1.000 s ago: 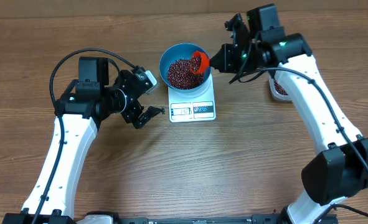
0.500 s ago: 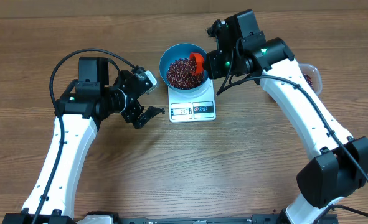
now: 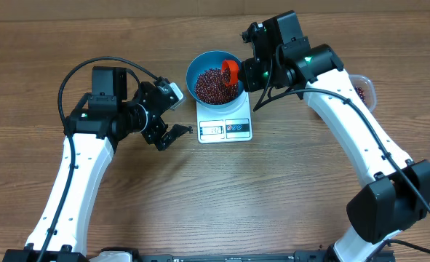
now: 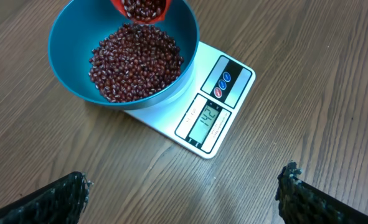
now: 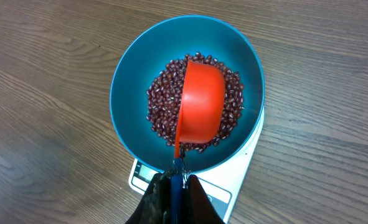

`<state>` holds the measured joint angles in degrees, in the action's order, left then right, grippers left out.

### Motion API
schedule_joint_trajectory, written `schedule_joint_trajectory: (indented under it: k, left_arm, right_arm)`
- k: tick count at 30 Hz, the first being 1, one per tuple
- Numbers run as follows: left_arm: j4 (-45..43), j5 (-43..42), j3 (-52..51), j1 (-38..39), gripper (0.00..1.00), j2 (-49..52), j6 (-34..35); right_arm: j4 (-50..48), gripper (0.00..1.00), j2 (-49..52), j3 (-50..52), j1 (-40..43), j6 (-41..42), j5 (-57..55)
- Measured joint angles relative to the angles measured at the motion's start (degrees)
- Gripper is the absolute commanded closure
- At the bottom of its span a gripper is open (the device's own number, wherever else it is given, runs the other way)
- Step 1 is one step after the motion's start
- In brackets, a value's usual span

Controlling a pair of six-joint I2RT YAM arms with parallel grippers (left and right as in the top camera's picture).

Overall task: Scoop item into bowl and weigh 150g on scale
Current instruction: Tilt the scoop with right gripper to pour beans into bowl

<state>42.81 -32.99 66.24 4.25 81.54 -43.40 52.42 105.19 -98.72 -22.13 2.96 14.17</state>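
left side of the wooden table (image 3: 273,196): the left gripper (image 3: 174,113) is hovering at 9 o'clock of the scale (image 3: 225,129), near it but touching nothing. its jaws are standing wide apart with nothing between them. in the left wrist view both finger tips are showing at the bottom corners, with bare wood between.

centre: the white scale is lying flat on the table. its display (image 4: 203,118) and buttons are sitting along the 6 o'clock edge in the overhead view. digits are showing, too small to read with any trust. the blue bowl (image 3: 193,67) is resting upright on the 12 o'clock end of the scale, overhanging the platform. the beans (image 3: 213,87) are lying in a loose maroon heap across the bowl's bottom.

a red-orange scoop (image 3: 231,69) is hanging inside the rim at about 2 o'clock of the bowl, above the heap, tipped over. the right wrist view is showing its rounded back, and the left wrist view is showing beans in its mouth.

right side: the right gripper (image 5: 176,180) is pinching the scoop's handle, jaws closed tight on it, reaching in from 3 o'clock of the bowl.

far right: a clear tub (image 3: 361,87) is sitting at 3 o'clock, well apart from the scale, partly hidden behind the right arm, with some beans inside.
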Motion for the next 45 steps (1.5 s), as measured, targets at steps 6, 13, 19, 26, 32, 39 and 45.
schedule_joint_trajectory:
  k: [6, 13, 19, 26, 32, 39, 45]
  left_arm:
    - [0.0, 0.0, 0.0, 0.0, 0.00, 0.0, 0.0]
    - [0.0, 0.0, 0.0, 0.0, 0.00, 0.0, 0.0]
    - [0.0, 0.0, 0.0, 0.0, 0.00, 0.0, 0.0]
    - [0.0, 0.0, 0.0, 0.0, 0.01, 0.0, 0.0]
    - [0.0, 0.0, 0.0, 0.0, 0.00, 0.0, 0.0]
    - [0.0, 0.0, 0.0, 0.0, 0.01, 0.0, 0.0]
    - [0.0, 0.0, 0.0, 0.0, 0.00, 0.0, 0.0]
  right_arm:
    - [0.1, 0.96, 0.0, 0.0, 0.0, 0.0, 0.6]
    - [0.1, 0.96, 0.0, 0.0, 0.0, 0.0, 0.6]
    - [0.1, 0.96, 0.0, 0.0, 0.0, 0.0, 0.6]
    - [0.1, 0.96, 0.0, 0.0, 0.0, 0.0, 0.6]
    - [0.1, 0.96, 0.0, 0.0, 0.0, 0.0, 0.6]
    - [0.1, 0.96, 0.0, 0.0, 0.3, 0.0, 2.7]
    - [0.0, 0.96, 0.0, 0.0, 3.4, 0.0, 8.5]
